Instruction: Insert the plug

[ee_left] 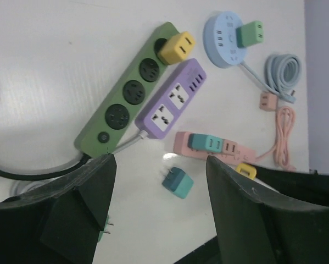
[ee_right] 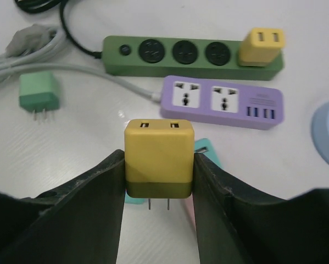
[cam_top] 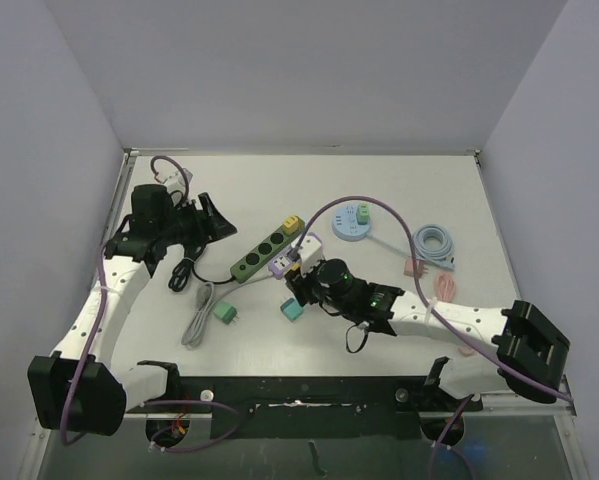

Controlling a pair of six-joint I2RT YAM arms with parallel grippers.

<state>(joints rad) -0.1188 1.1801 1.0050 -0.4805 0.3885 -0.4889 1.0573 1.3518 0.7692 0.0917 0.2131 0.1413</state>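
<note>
Right wrist view has right gripper (ee_right: pixel 159 160) clamped on yellow plug (ee_right: pixel 159 148) near purple strip (ee_right: pixel 223 103), left gripper (ee_left: pixel 160 159) spread empty; misaligned prongs could jam, twisting plug in grip.

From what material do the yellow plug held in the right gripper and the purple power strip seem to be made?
The yellow plug looks like moulded plastic with a satin finish: even colour, rounded edges, soft highlights. Its two prongs look like bare metal, thin and grey. The purple power strip also seems to be smooth plastic with white socket faces. Its exact gloss is hard to judge.
</note>
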